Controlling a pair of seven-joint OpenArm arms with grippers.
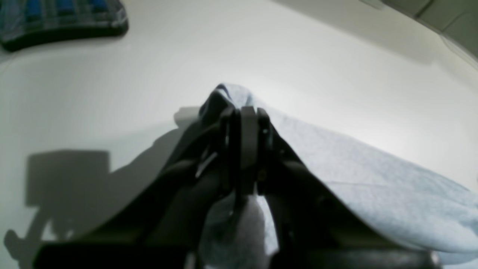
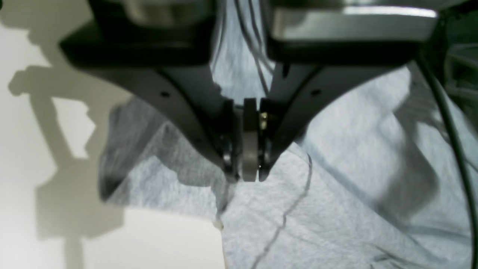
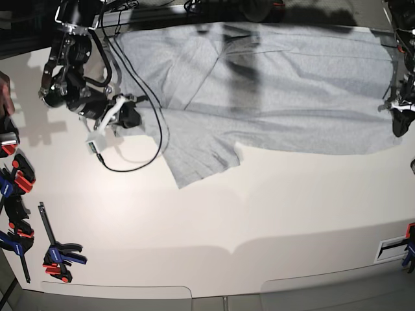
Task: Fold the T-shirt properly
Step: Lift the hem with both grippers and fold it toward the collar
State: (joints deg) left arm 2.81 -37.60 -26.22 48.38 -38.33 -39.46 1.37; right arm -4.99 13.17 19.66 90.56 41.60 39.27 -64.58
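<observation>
The T-shirt [image 3: 272, 91] is lying across the far half of the white table [image 3: 214, 220] with its near part lifted, plain side up, and serves as the reference landmark. Going left to right in the base view: the right gripper [image 3: 133, 116] is sitting at the shirt's left edge, beside the sleeve, with its jaws closed together; in its wrist view the grey fabric [image 2: 336, 209] is lying directly under and behind the tips (whether cloth is pinched there cannot be told). The left gripper [image 3: 399, 123] is standing at the shirt's right edge, jaws clamping a raised peak of fabric [image 1: 239, 95] between them.
</observation>
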